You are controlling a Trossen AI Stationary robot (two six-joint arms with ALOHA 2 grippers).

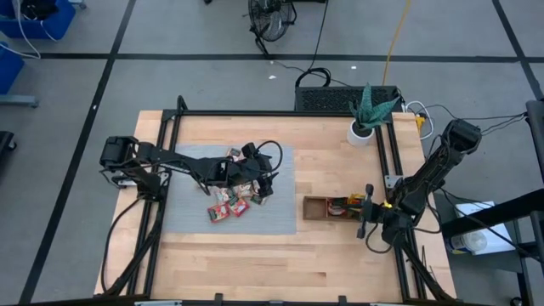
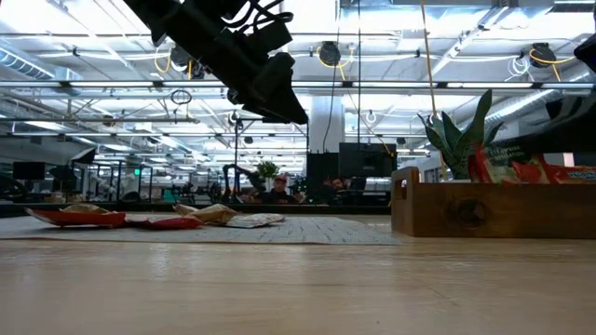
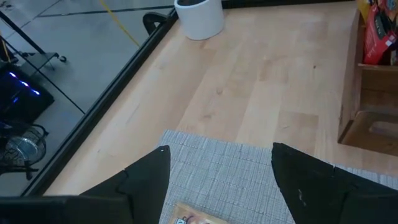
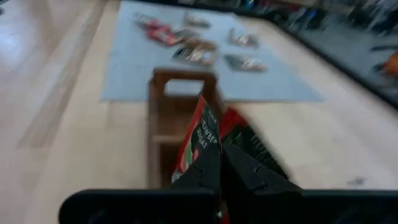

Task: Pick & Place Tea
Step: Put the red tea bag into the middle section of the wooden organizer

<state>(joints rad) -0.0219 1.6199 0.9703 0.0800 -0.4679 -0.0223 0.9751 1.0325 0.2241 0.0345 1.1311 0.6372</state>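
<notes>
Tea sachets [image 1: 229, 202]: small flat squares, mostly red/white/green, glossy and a bit crumpled, lying in a loose cluster on the grey woven mat [image 1: 191, 217], center-left of bench. A few more stand upright in the wooden tray [image 1: 316, 208], right of mat; red packs poke above its rim in low view. Tray is brown wood, boxy, w/ cut-out handle slot in the end wall.

Left gripper [image 1: 265, 183] hangs above the sachet pile at the mat's right part, jaws wide apart, nothing between them; low view shows it clear of the mat. Right gripper [image 1: 367, 206] sits at the tray's right end, fingers fully closed, tips right by the red sachets there; can't tell if one is pinched.

Bench [image 1: 340, 263]: pale wood planks, black metal frame round the edges. White cylindrical pot w/ spiky green plant [image 1: 367, 115] at far right.
</notes>
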